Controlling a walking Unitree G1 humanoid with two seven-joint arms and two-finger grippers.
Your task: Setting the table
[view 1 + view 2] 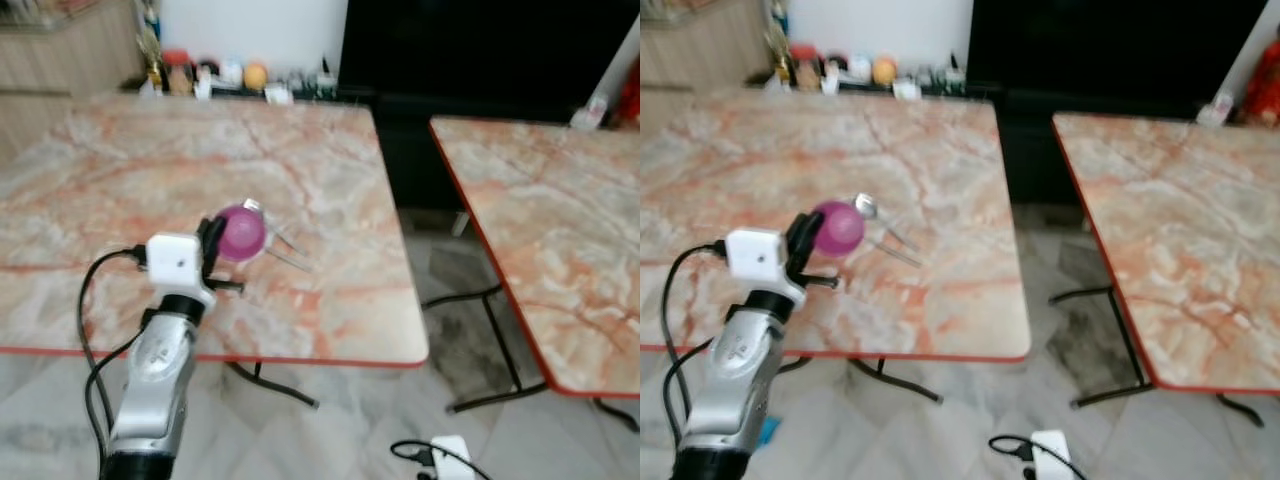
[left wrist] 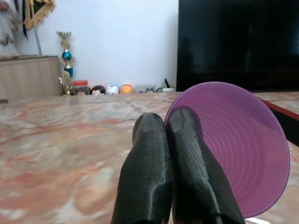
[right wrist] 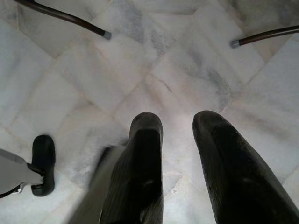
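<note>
A purple plastic bowl [image 1: 240, 232] is tipped on its side just above the near marble table [image 1: 330, 310]. My left gripper [image 1: 214, 240] reaches over the table's front edge and is shut on the bowl's rim. In the left wrist view one of the fingers [image 2: 191, 154] lies inside the bowl [image 2: 243, 154] and the other presses against it from outside. A metal spoon [image 1: 872, 212] and a second utensil [image 1: 895, 255] lie on the table just right of the bowl. My right gripper [image 3: 177, 119] hangs open over the tiled floor with nothing between its fingers.
A second marble table [image 1: 560, 230] stands to the right across a narrow gap. A low shelf with small ornaments [image 1: 235, 75] and a large black screen [image 1: 480, 50] line the back wall. A white device with a black cable [image 1: 448, 452] sits on my right wrist, above the floor.
</note>
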